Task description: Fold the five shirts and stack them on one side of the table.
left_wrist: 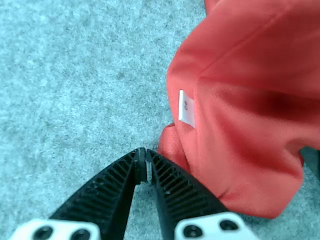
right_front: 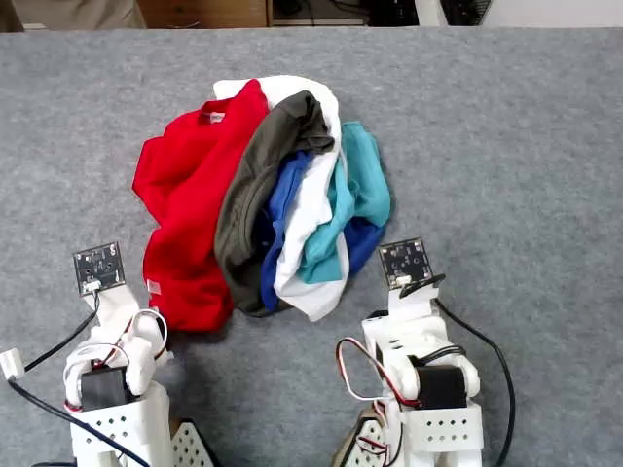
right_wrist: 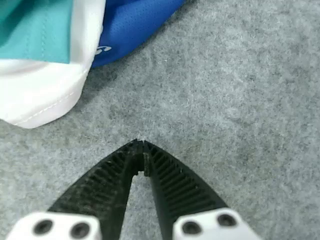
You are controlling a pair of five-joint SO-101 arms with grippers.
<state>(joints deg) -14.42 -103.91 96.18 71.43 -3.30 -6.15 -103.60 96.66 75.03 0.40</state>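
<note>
Several shirts lie crumpled in one pile at the table's middle: a red shirt (right_front: 190, 195), a dark olive shirt (right_front: 258, 180), a blue shirt (right_front: 282, 209), a white shirt (right_front: 311, 229) and a teal shirt (right_front: 355, 190). My left gripper (left_wrist: 145, 162) is shut and holds nothing, right beside the red shirt's (left_wrist: 245, 115) hem with its small white tag (left_wrist: 186, 108). My right gripper (right_wrist: 141, 150) is shut with nothing in it over bare felt, a little short of the white shirt's (right_wrist: 45, 95) edge, the blue shirt (right_wrist: 130, 25) and the teal shirt (right_wrist: 35, 30).
The table is covered in grey felt (right_front: 506, 146). Both arm bases (right_front: 117, 409) (right_front: 428, 399) stand at the near edge, with loose cables (right_front: 487, 350) beside them. Wooden furniture (right_front: 195, 12) stands beyond the left part of the far edge.
</note>
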